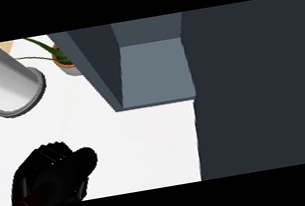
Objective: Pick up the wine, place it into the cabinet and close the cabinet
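Low at the view's left, my left hand [51,175] has its fingers curled. A dark red piece of the wine bottle [21,204] shows just under it, and its black body slants up and right across the hand. The cabinet [154,69] stands open at the upper middle, its grey-blue inside bare. Its dark door [265,86] is swung out and fills the right side of the view. The hand is below and to the left of the opening, apart from it. My right hand does not show.
A thick white cylinder with a grey rim [2,82] stands at the upper left. A small potted plant [65,64] sits beside the cabinet's left wall. The white counter top [148,146] runs between the hand and the door.
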{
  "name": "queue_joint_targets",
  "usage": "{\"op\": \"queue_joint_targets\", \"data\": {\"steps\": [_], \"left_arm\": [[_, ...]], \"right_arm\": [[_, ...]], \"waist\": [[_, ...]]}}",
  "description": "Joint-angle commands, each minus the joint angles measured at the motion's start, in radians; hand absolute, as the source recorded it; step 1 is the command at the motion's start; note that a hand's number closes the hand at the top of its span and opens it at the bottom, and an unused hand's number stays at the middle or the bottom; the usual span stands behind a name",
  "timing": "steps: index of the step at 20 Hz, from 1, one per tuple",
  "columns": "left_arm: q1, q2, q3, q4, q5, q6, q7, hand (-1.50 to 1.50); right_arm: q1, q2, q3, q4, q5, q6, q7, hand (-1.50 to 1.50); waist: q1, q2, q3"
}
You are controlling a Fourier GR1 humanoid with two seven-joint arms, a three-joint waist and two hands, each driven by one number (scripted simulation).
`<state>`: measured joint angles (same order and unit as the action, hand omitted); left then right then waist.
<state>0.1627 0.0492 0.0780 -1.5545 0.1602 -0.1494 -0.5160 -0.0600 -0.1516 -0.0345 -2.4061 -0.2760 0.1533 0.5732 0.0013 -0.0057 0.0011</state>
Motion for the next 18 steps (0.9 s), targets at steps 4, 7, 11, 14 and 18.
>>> {"op": "queue_joint_targets", "data": {"steps": [4,7,11,14,18], "left_arm": [[0.006,-0.048,-0.130,-0.302,0.009,0.084,0.280,1.50],[0.032,-0.048,-0.161,-0.353,-0.022,0.092,0.325,1.50],[-0.046,-0.049,-0.289,-0.381,-0.091,0.227,0.416,1.50],[-0.108,-0.049,-0.345,-0.418,-0.071,0.262,0.512,1.50],[-0.267,-0.049,-0.459,-0.394,-0.100,0.451,0.581,1.50]], "right_arm": [[0.002,-0.023,-0.042,-0.131,-0.115,-0.013,0.088,-1.50],[-0.013,0.024,0.028,-0.091,-0.019,-0.026,0.039,-1.50],[-0.057,-0.034,-0.086,-0.084,-0.129,-0.020,0.084,-1.50],[-0.077,-0.022,-0.050,-0.098,-0.110,-0.040,0.118,-1.50],[0.022,0.007,-0.037,-0.050,-0.075,0.031,-0.001,-1.50]], "waist": [[-0.005,0.000,0.000],[0.000,0.003,-0.001],[-0.006,0.004,-0.001],[-0.008,0.003,-0.001],[-0.013,0.004,0.000]]}}
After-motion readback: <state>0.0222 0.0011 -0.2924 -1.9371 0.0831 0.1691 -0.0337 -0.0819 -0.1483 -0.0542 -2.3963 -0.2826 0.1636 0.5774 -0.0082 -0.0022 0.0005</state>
